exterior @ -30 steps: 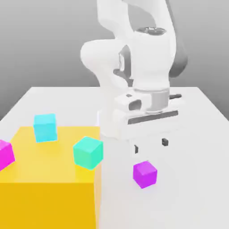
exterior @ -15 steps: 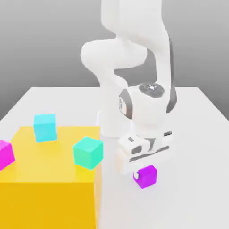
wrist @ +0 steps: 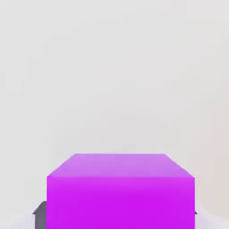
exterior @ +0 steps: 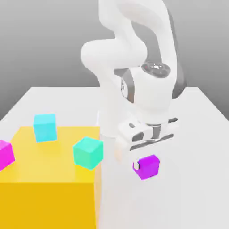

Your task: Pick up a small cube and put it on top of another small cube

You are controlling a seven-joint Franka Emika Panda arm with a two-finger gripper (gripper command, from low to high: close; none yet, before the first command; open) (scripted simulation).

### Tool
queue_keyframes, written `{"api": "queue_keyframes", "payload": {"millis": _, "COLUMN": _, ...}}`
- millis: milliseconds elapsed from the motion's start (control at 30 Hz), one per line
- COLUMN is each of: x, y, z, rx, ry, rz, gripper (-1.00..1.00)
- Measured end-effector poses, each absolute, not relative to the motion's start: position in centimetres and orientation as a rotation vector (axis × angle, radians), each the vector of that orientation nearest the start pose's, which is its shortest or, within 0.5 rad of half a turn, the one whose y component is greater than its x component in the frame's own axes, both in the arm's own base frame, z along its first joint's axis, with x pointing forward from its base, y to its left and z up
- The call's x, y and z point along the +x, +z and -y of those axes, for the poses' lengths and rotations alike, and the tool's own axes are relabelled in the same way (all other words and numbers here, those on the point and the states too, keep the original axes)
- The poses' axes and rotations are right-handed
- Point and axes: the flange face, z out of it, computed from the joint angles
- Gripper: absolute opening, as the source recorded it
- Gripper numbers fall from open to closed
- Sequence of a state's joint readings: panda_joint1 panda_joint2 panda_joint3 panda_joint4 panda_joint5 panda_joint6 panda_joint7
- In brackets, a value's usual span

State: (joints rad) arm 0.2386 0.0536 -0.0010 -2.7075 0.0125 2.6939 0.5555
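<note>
The fingers [exterior: 146, 164] are clamped on the small violet-purple cube [exterior: 147, 167], 1 dark pad visible on each side of it in the hand view [wrist: 40, 212]. In the exterior view the cube hangs directly beneath the white hand, apparently lifted just clear of the white table [exterior: 197, 179], toward that view's right of the big yellow block [exterior: 49, 179].

The step in hand appears to be the carry: the cube is grasped and must now go onto another small cube. To do it well, the arm should rise well above the top of the yellow block before moving sideways, since the candidate cubes sit on that block: a teal-green cube [exterior: 88, 152] near its edge closest to the hand, a cyan cube [exterior: 45, 127] farther back, and a magenta cube [exterior: 5, 154] at the exterior view's left edge. The teal-green one looks the nearest target.

The held cube should be kept level and its faces turned to line up with the target's, which sits rotated on the block. The descent should be slow and centred, with release only once the 2 faces meet; an off-centre or early release could tip the cube off or nudge the target toward the block's edge.
</note>
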Motion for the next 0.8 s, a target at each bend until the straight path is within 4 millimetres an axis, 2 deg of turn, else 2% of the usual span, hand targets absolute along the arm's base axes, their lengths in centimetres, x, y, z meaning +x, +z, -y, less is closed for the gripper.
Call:
{"api": "queue_keyframes", "payload": {"millis": 267, "x": 47.1, "y": 21.8, "z": -8.8, "rx": -3.137, "ry": 0.205, "rz": -0.525, "gripper": -1.00}}
{"api": "queue_keyframes", "payload": {"millis": 467, "x": 52.9, "y": 23.6, "z": -8.3, "rx": -3.150, "ry": 0.255, "rz": -0.517, "gripper": -1.00}}
{"api": "queue_keyframes", "payload": {"millis": 567, "x": 56.0, "y": 26.6, "z": -5.2, "rx": -3.120, "ry": 0.256, "rz": -0.635, "gripper": -1.00}}
{"api": "queue_keyframes", "payload": {"millis": 700, "x": 59.2, "y": 31.5, "z": 0.5, "rx": -3.059, "ry": 0.248, "rz": -0.829, "gripper": -1.00}}
{"api": "queue_keyframes", "payload": {"millis": 733, "x": 59.7, "y": 32.8, "z": 2.2, "rx": -3.039, "ry": 0.244, "rz": -0.885, "gripper": -1.00}}
{"api": "queue_keyframes", "payload": {"millis": 800, "x": 59.6, "y": 34.7, "z": 5.4, "rx": -2.994, "ry": 0.229, "rz": -1.000, "gripper": -1.00}}
